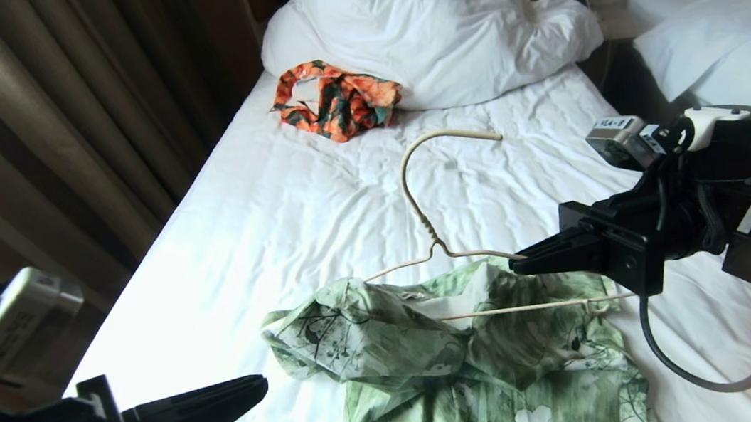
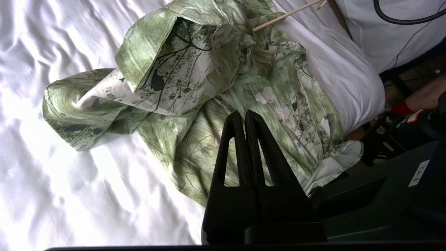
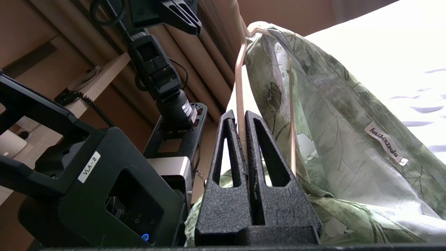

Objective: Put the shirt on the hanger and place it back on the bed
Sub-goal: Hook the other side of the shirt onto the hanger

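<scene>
My right gripper (image 1: pixel 522 263) is clamped on the hanger (image 1: pixel 419 213), its two black fingers pinched onto the thin cream wire of the sloping shoulder on my right side, just beside the shirt's collar. The hanger lies nearly flat over the bed (image 1: pixel 275 209), its hook arching away from me toward the pillow (image 1: pixel 424 26), the tip of the hook curling to my right. Its straight bottom bar runs across the bed from my left to my right.

The shirt (image 1: pixel 481 370), light green with darker branches and white flowers, lies on the white sheet at the near end of the bed, collar toward the pillow and hem toward me, so its long axis follows the length of the mattress. The hanger's left end is buried under fabric bunched in a rumpled heap at the shirt's left shoulder; the right end of the bar shows bare at the other shoulder.

My left gripper (image 1: pixel 254 391) hangs low at my left above the sheet, well apart from the shirt, fingers pressed together on nothing.

An orange-and-green garment (image 1: pixel 337 101) sits crumpled against the pillow.
</scene>
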You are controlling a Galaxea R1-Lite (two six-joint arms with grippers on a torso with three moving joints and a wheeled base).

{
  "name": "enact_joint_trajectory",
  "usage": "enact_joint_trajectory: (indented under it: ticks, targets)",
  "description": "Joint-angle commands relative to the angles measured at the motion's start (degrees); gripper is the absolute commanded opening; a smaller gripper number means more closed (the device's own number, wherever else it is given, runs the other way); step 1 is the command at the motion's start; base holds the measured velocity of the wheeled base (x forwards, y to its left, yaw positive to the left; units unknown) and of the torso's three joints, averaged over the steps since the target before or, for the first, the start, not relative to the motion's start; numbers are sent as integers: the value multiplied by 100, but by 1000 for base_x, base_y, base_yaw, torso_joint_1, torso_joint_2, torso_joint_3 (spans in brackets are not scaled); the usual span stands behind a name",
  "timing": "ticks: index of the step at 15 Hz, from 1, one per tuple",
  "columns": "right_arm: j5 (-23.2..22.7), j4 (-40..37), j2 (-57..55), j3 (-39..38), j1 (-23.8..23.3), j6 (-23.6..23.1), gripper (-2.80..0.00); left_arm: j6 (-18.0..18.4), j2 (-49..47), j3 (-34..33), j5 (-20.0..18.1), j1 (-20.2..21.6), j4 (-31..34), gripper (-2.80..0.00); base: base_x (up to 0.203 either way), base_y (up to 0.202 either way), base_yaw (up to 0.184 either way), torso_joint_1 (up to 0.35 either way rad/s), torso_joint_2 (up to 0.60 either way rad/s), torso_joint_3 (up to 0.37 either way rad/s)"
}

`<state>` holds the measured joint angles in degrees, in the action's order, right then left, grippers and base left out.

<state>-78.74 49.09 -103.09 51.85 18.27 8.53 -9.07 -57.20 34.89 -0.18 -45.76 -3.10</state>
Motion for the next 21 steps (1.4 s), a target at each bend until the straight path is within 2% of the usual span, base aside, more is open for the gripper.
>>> enact_joint_trajectory:
  ticks: [1, 3, 5, 7, 8, 12, 14, 21]
  targets:
    - [-45, 27, 8, 23, 45, 8, -280, 193, -542, -33, -22, 32, -248, 0, 0, 0, 0, 0, 0, 0]
    - [-45, 23, 43, 44, 83, 38, -280, 782, -964, -156, -36, 214, -949, 0, 0, 0, 0, 0, 0, 0]
    - [-45, 39, 90, 75, 89, 214, -280, 1332, -1305, -200, -134, 638, -1235, 0, 0, 0, 0, 0, 0, 0]
    - [-45, 39, 112, 80, 82, 219, -280, 1957, -1407, -198, -681, 1127, -1485, 0, 0, 0, 0, 0, 0, 0]
    - [-45, 39, 115, 80, 80, 219, -280, 2081, -1305, -194, -745, 1224, -1541, 0, 0, 0, 0, 0, 0, 0]
    - [-45, 39, 158, 72, 71, 219, -280, 2169, -1363, -30, -801, 1281, -1586, 0, 0, 0, 0, 0, 0, 0]
    - [-45, 37, 158, 80, 71, 228, -280, 2171, -1544, 34, -816, 1252, -1880, 0, 0, 0, 0, 0, 0, 0]
    - [-44, 30, 162, 147, 62, 237, -280, 2151, -2280, 37, -837, 777, -2502, 0, 0, 0, 0, 0, 0, 0]
